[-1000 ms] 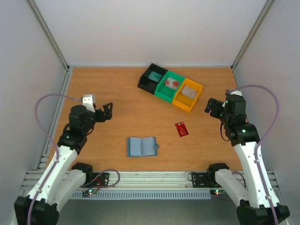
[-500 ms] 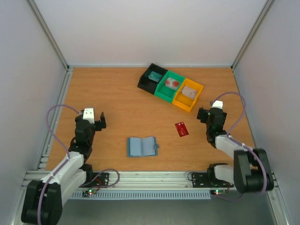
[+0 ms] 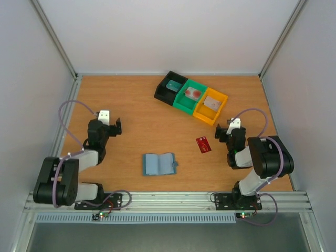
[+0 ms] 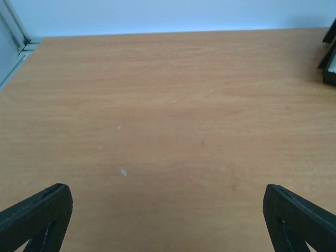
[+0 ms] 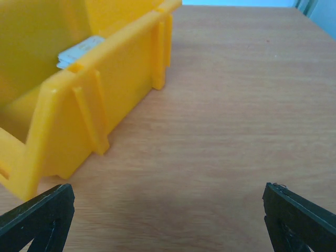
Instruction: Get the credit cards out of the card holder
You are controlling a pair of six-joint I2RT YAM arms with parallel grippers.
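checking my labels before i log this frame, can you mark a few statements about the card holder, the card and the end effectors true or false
1. The card holder lies open on the table. True.
2. The dark red card sits in a holder pocket. False: it lies on bare table, to the holder's right, apart from it.
3. The left end effector grips the holder. False: it is open, empty and apart from it.
4. The right end effector is open, with the yellow bin ahead of it. True.
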